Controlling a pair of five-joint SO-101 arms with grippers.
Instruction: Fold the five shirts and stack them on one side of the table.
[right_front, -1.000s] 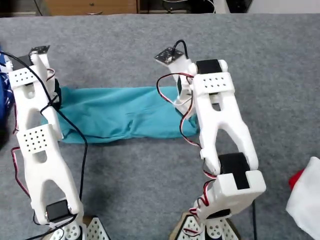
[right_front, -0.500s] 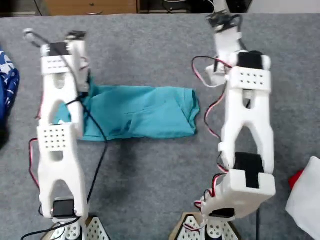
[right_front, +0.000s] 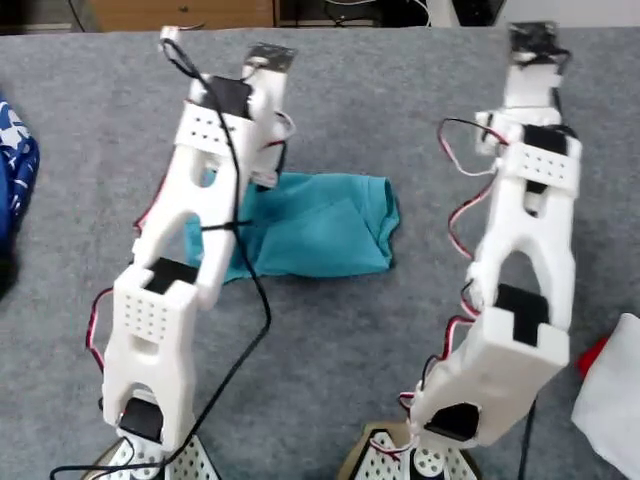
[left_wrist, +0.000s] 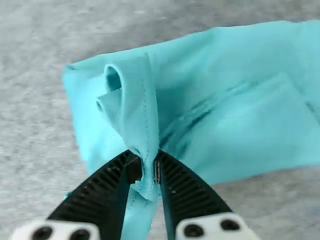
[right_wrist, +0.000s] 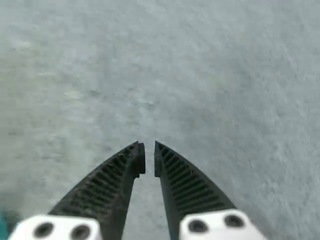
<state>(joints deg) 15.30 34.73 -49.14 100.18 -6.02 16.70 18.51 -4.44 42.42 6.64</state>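
A teal shirt lies folded into a band on the grey table, its left end lifted and doubled over toward the middle. My left gripper is shut on a hemmed fold of that end; from above it hangs over the shirt's far left part. The cloth spreads out flat beyond the fingers. The right arm stretches toward the far edge, well right of the shirt. Its gripper hovers over bare grey table with the fingertips almost touching and nothing between them.
A blue patterned shirt lies at the left edge. A white cloth and something red sit at the right front edge. Wooden furniture stands beyond the far edge. Open grey surface stretches in front of the teal shirt.
My left gripper has carried the shirt's left end to the right, shortening the band. The right arm has swung right and farther back.
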